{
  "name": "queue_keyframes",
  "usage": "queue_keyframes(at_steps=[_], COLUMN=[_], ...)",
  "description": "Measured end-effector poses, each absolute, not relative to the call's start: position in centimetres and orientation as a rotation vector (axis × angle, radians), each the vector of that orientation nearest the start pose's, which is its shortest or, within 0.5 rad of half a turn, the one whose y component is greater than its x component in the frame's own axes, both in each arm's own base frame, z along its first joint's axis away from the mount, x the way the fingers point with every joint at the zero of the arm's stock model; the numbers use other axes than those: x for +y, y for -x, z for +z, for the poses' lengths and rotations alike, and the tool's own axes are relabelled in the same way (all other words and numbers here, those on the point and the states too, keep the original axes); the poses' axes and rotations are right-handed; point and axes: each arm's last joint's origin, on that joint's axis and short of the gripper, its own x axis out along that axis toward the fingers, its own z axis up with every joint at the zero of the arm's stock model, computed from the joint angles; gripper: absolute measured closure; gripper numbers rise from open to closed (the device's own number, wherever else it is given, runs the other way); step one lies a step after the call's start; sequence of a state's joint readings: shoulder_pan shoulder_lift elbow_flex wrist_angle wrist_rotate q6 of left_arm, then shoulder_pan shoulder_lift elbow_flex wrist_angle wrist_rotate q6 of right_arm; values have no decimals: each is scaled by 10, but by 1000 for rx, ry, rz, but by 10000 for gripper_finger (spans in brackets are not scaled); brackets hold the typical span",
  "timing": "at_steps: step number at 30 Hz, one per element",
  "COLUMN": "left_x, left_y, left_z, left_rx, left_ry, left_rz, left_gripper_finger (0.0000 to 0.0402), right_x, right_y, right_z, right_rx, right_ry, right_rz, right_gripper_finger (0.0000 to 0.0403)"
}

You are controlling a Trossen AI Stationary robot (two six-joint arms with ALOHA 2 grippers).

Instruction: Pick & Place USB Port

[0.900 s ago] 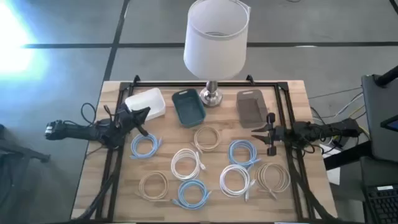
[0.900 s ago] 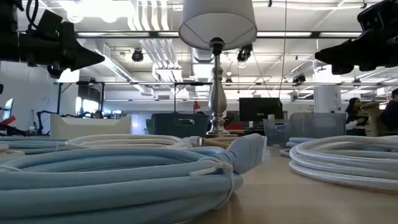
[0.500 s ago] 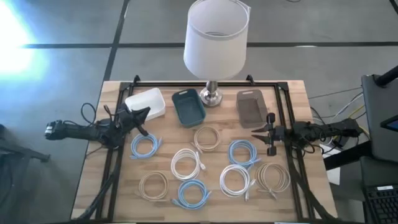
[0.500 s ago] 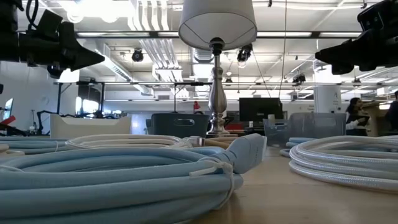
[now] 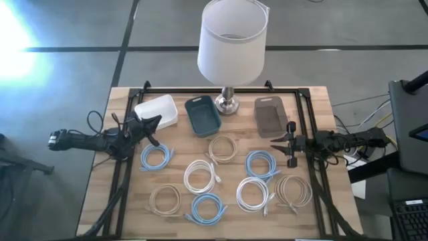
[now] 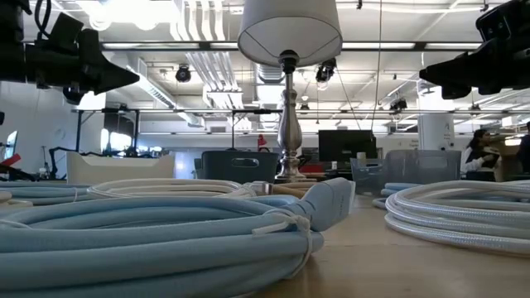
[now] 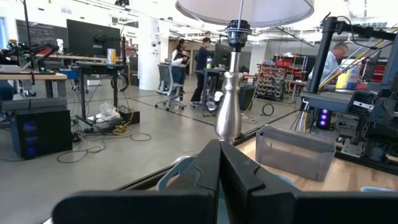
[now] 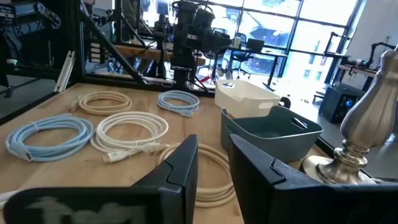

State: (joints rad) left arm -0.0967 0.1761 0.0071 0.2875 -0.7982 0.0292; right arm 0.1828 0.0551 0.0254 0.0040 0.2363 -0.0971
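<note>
Several coiled USB cables lie flat on the wooden table: blue [image 5: 156, 156], white [image 5: 200, 175], beige [image 5: 223, 148], blue [image 5: 262, 164], white [image 5: 254, 194], beige [image 5: 294, 191], beige [image 5: 166, 199] and blue [image 5: 206, 207]. Three bins stand along the far side: white [image 5: 156, 111], teal [image 5: 202, 114] and grey [image 5: 270, 115]. My left gripper [image 5: 155, 121] hovers shut near the white bin, above the table; its fingertips meet in the left wrist view [image 7: 219, 146]. My right gripper [image 5: 274, 142] hovers near the grey bin, open by a narrow gap [image 8: 211, 152]. Neither holds anything.
A lamp with a white shade [image 5: 232, 40] stands on its metal base [image 5: 227, 102] between the teal and grey bins. A black frame [image 5: 221, 90] borders the table. Bare wood shows at the near corners. People and desks fill the room beyond.
</note>
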Motion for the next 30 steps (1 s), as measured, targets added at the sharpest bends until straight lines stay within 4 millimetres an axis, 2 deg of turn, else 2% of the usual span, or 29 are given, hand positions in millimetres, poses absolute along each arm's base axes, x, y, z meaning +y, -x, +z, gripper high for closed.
queue_keyframes(at_steps=[11,30], left_x=[11,11], left_y=[-101,-101], left_z=[178,178], left_rx=[-99,-98], left_ry=[24,24], left_rz=[702,702], left_gripper_finger=[390,390], right_x=[11,11], right_y=[-99,-99], right_z=[168,168], right_rx=[27,28], right_ry=[102,102], right_rz=[-53,-52], right_gripper_finger=[335,320])
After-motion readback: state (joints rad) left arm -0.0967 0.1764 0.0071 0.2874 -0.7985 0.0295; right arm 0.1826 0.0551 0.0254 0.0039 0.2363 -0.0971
